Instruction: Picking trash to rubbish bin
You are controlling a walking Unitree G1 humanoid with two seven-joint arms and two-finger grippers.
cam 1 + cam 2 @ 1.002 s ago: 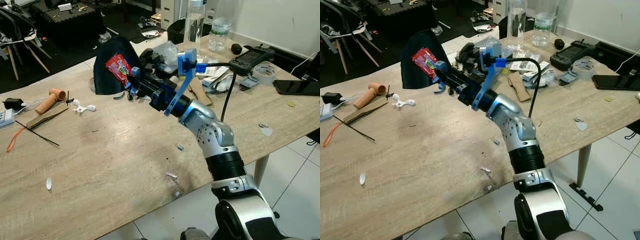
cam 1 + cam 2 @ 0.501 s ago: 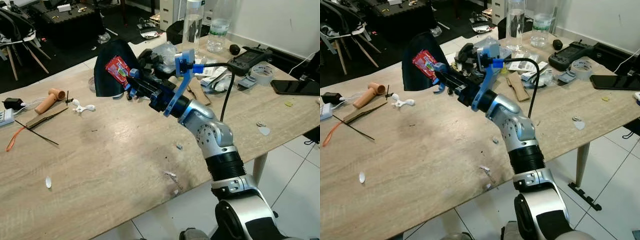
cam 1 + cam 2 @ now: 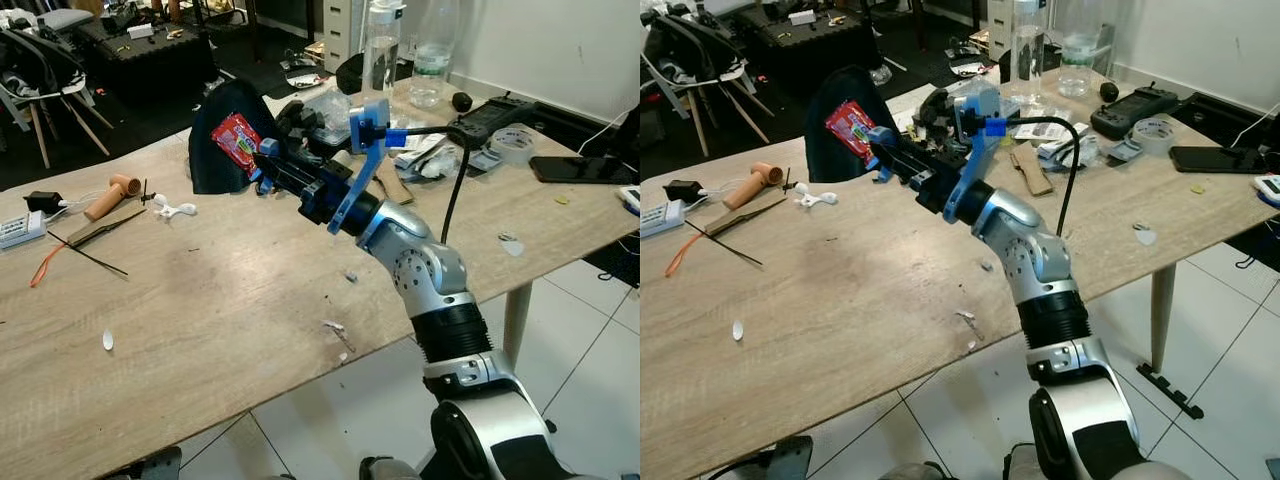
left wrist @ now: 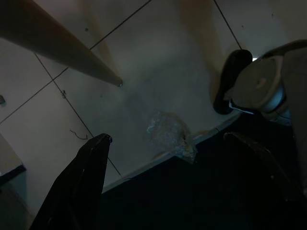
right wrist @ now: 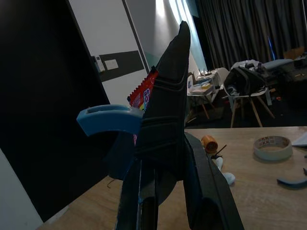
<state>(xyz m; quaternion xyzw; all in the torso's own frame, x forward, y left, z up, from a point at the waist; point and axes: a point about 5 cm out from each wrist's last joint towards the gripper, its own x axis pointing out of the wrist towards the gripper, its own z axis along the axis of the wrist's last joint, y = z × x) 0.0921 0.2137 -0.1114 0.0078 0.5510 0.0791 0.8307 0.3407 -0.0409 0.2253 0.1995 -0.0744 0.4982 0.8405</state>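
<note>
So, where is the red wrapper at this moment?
The red wrapper is pinched in the right tool, held up above the far part of the wooden table, in front of a dark cloth-like object on the robot's left-centre.

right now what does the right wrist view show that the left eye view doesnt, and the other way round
Right wrist view alone: a dark wall panel beside the gripper, grey curtains and a white wall behind the room.

Left eye view alone: the silver right arm, a phone, clear bottles, scraps near the table's near edge and the tiled floor.

Both: the right gripper held above the wooden table, shut on the red wrapper, plus the tan tube and white earphones lying on the table, and chairs beyond it.
</note>
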